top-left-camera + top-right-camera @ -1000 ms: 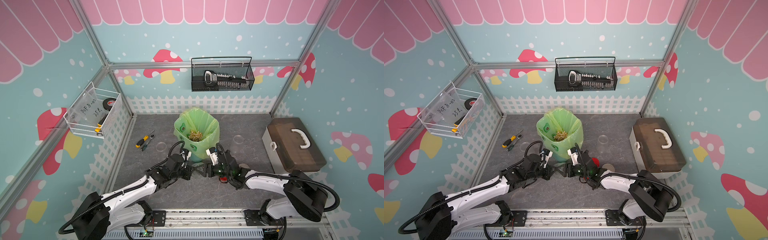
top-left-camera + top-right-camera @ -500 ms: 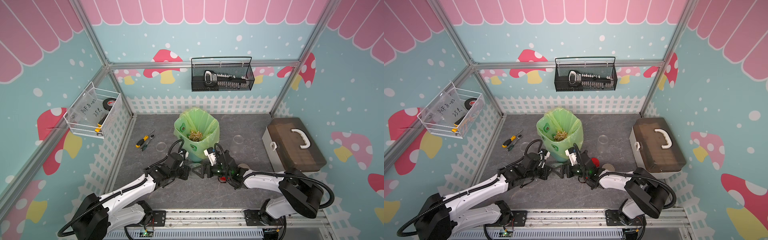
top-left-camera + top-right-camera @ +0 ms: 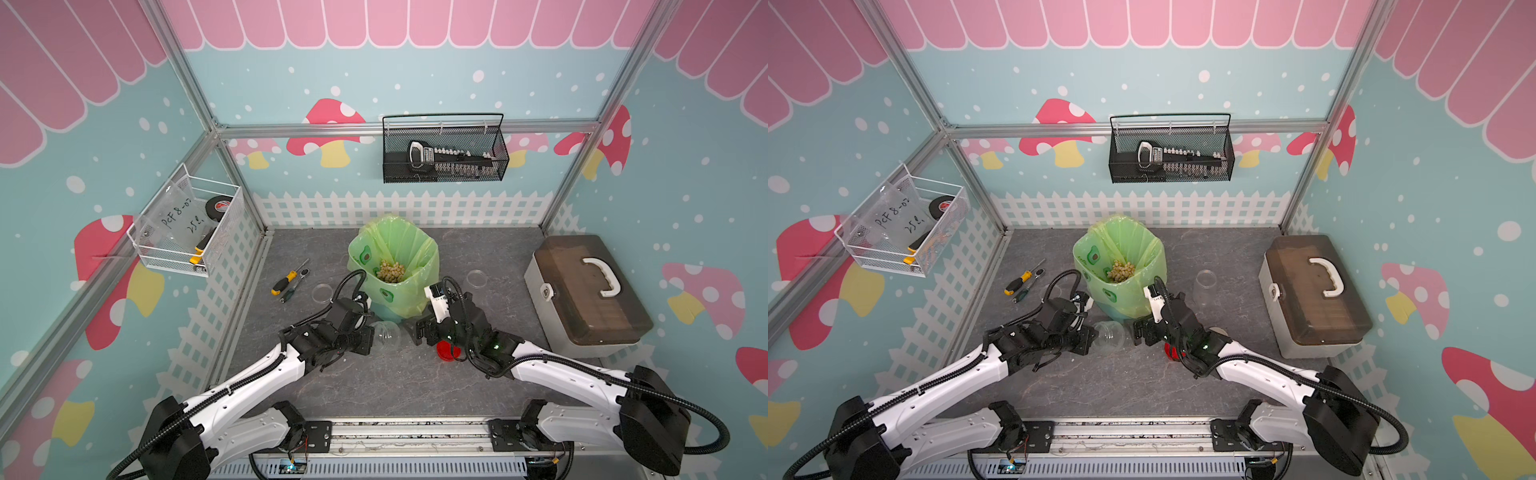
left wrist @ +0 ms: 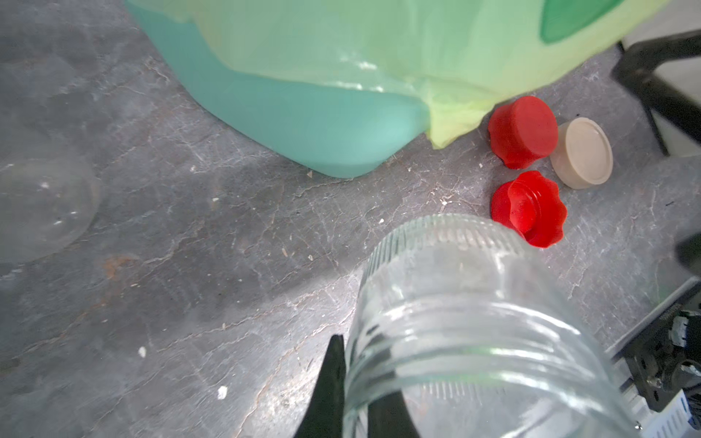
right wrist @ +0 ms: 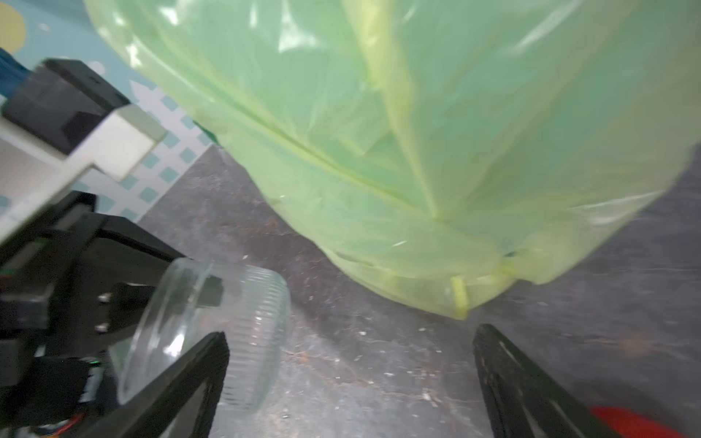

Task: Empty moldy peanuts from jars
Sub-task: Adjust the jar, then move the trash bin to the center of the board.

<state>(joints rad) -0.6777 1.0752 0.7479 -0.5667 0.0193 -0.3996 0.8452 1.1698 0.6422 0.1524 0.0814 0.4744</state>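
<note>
With its peanuts heaped in the green bag lining the bin, the jar in play hangs empty, tipped on its side just in front of that bin and low over the table. The left claw is pinched tight on its rim. The left wrist view hints why the grip is so narrow: one finger runs outside the glass while the other shows through it from inside, so only the thin wall sits between them. That hold points the ribbed base at the right claw, whose jaws stand wide apart on nothing, just beside the jar's far end. It is well placed to steady or take the jar, though which it means to do cannot be told. A second jar sits left of the bin and a third jar right of it. Both are open and look empty, parked clear of the arms. The lids lie grouped by the bin's corner, near the right claw: a red lid just beside the beige lid, and a second red lid upturned close by, within reach for recapping. By the look of it the pouring is done and this last jar only needs setting down. A rim pinch on slick glass is a small hold, so it could slip.
</note>
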